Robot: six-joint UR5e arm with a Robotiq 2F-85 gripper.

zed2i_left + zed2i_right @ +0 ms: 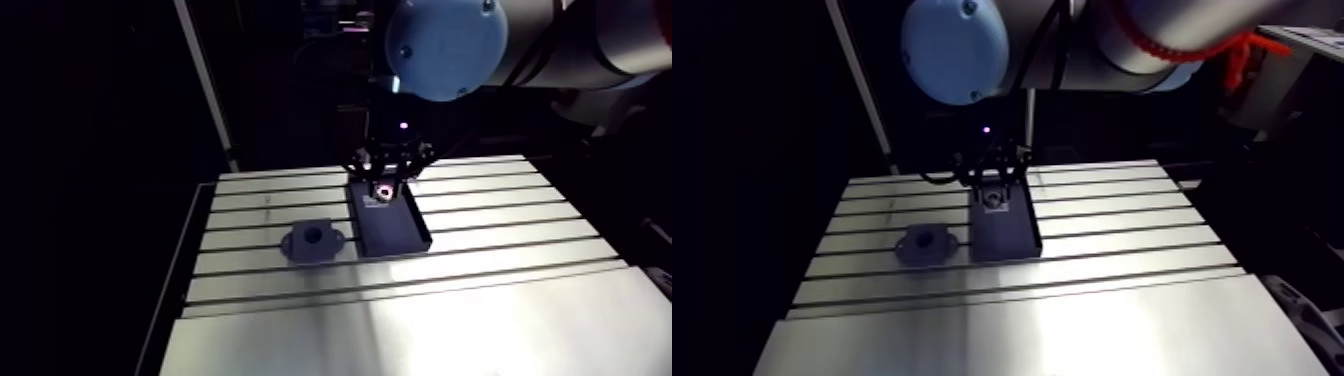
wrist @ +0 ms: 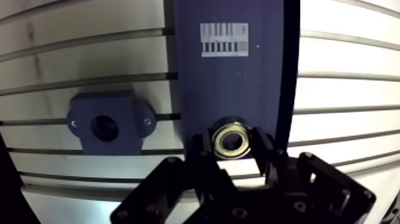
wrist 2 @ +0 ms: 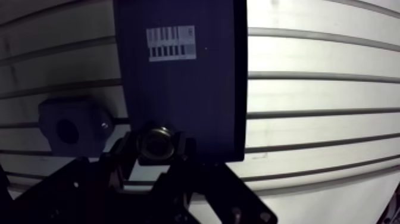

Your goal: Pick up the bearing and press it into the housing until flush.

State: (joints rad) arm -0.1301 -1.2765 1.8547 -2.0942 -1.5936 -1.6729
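In the wrist view the bearing [image 2: 232,127], a steel ring with a brassy inner race, sits pressed between the two black fingers of my gripper [image 2: 232,144]; the gripper is shut on it. It is over the near end of a dark rectangular tray [image 2: 232,77]. The dark housing [image 2: 83,132], a block with a round bore and two side ears, lies on the slotted table beside the tray, apart from the gripper. The arm view shows my gripper [image 1: 383,195] at the tray's far end and the housing [image 1: 300,247] left of the tray.
A barcode label [image 2: 224,39] is stuck on the tray floor ahead of the gripper. The tray has low raised walls [image 1: 424,232]. The slotted aluminium table [image 1: 480,300] stretches wide in front and to the right.
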